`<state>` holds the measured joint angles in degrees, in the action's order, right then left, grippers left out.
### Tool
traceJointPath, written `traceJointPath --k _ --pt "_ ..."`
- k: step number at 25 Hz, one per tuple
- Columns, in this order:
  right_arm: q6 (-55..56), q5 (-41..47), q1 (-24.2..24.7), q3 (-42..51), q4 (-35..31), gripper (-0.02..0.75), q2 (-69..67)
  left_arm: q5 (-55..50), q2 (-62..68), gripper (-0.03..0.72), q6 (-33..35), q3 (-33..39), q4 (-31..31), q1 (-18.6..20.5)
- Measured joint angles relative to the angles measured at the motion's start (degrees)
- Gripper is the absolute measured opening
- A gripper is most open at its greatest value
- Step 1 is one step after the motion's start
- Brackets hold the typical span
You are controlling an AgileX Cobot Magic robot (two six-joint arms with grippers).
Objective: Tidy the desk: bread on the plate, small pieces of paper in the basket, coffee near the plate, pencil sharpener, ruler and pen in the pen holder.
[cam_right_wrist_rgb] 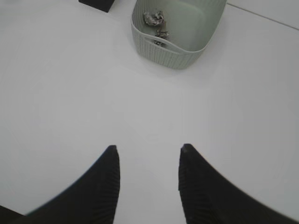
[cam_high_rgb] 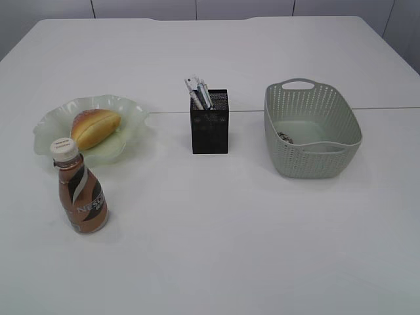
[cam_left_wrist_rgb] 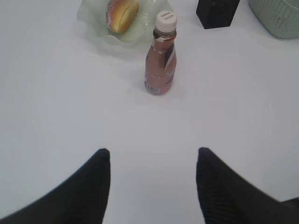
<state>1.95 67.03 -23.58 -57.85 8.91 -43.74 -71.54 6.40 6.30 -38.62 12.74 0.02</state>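
White desk (cam_high_rgb: 216, 243) bearing 1 ruffled glass plate (cam_high_rgb: 49, 128) holding 1 oblong bun (cam_high_rgb: 96, 126), 1 curvy brown coffee bottle (cam_high_rgb: 81, 195) just beside it, 1 square mesh pen holder (cam_high_rgb: 209, 125) with pens, 1 perforated oval basket (cam_high_rgb: 312, 138) containing crumpled paper scraps (cam_right_wrist_rgb: 154, 18); left gripper (cam_left_wrist_rgb: 153, 156) and right gripper (cam_right_wrist_rgb: 148, 151) both parted, empty.

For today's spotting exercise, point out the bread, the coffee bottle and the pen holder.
bread (cam_high_rgb: 96, 126), exterior view, middle of its golden top.
coffee bottle (cam_high_rgb: 82, 197), exterior view, its labelled body.
pen holder (cam_high_rgb: 209, 130), exterior view, front mesh wall.
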Motion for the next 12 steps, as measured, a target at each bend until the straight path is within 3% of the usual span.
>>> traceJointPath --k 12 --pt "1.5 5.4 0.0 7.3 0.0 0.308 23.6 -1.2 -5.7 0.433 0.0 -0.1 -0.2 0.0"
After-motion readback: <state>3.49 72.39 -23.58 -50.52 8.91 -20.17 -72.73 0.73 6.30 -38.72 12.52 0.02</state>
